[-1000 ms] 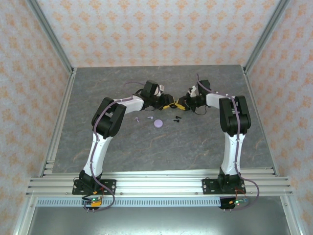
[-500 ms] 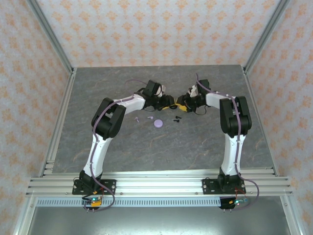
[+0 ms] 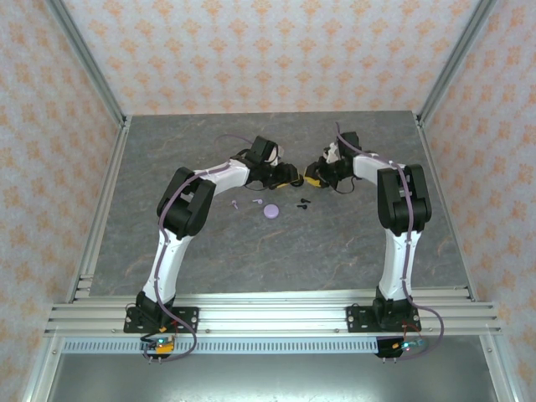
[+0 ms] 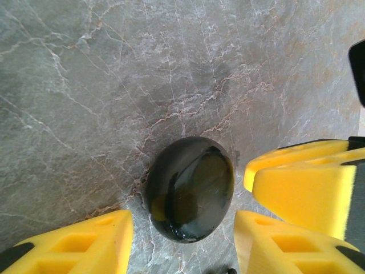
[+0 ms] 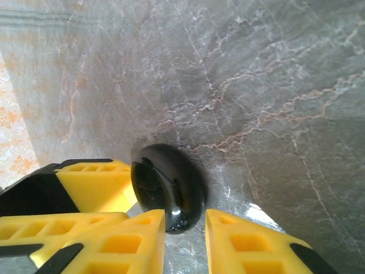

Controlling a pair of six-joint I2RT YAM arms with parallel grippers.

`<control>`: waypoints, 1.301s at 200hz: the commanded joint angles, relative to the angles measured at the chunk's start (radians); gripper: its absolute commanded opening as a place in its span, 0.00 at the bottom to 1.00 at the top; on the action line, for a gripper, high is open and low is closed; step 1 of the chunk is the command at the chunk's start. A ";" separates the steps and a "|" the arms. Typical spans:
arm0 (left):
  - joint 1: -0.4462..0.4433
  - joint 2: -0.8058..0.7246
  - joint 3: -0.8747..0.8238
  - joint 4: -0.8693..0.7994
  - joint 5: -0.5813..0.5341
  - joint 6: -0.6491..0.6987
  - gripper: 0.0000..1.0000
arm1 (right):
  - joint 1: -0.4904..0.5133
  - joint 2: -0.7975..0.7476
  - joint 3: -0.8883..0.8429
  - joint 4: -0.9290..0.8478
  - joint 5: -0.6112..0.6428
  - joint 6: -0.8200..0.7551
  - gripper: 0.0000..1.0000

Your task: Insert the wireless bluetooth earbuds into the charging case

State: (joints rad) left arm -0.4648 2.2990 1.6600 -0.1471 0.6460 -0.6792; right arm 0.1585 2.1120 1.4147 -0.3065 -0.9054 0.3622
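Left end effector [image 4: 183,224]: open. We see its two yellow fingers on either side of the black charging case [image 4: 191,188], with a sliver of worktop showing on each side, so nothing is clamped.
Right end effector [image 5: 185,221]: fingers apart by a narrow gap, gripping nothing. The black charging case lies just ahead of its tips, with its near edge close to the left-hand finger in that view.
Meeting point: in the top view we find both end effectors facing each other, tips close together, at mid-worktop [image 3: 335,251], with the black case between them.
Black charging case: glossy dark dome, closed, resting on the worktop.
Black earbuds [image 3: 302,203]: two, loose on the worktop. They lie near the end effectors on the side towards the arm bases, touching neither.
Lilac earbuds [image 3: 237,203]: loose on the worktop, left of the lilac case and beside the left arm.
Lilac charging case [image 3: 271,211]: round, lying between the two earbud pairs, apart from both end effectors.
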 commanded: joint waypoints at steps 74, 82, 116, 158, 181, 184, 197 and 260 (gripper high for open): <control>0.006 0.065 0.007 -0.079 -0.007 -0.010 0.50 | 0.018 0.063 0.092 -0.074 0.000 -0.036 0.22; 0.007 0.069 0.008 -0.076 -0.004 -0.012 0.50 | 0.018 0.067 0.091 -0.072 0.000 -0.036 0.21; 0.005 0.082 0.010 -0.062 0.012 -0.021 0.50 | 0.019 0.078 0.087 -0.074 0.005 -0.036 0.20; 0.004 0.104 0.017 -0.046 0.029 -0.037 0.49 | 0.019 0.084 0.075 -0.069 0.018 -0.031 0.17; 0.002 0.112 0.022 -0.034 0.039 -0.047 0.49 | 0.017 0.085 0.067 -0.061 0.010 -0.027 0.17; 0.002 0.114 0.025 -0.033 0.040 -0.048 0.49 | 0.019 0.083 0.065 -0.060 0.010 -0.027 0.17; -0.001 0.121 0.033 -0.031 0.046 -0.052 0.47 | 0.018 0.083 0.061 -0.056 0.007 -0.025 0.17; -0.016 0.152 0.067 -0.018 0.064 -0.073 0.45 | 0.019 0.080 0.054 -0.042 -0.014 -0.019 0.17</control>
State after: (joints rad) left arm -0.4515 2.3547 1.7332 -0.1738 0.7193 -0.7406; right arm 0.1696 2.1723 1.4811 -0.3511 -0.9211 0.3431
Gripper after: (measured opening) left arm 0.451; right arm 0.171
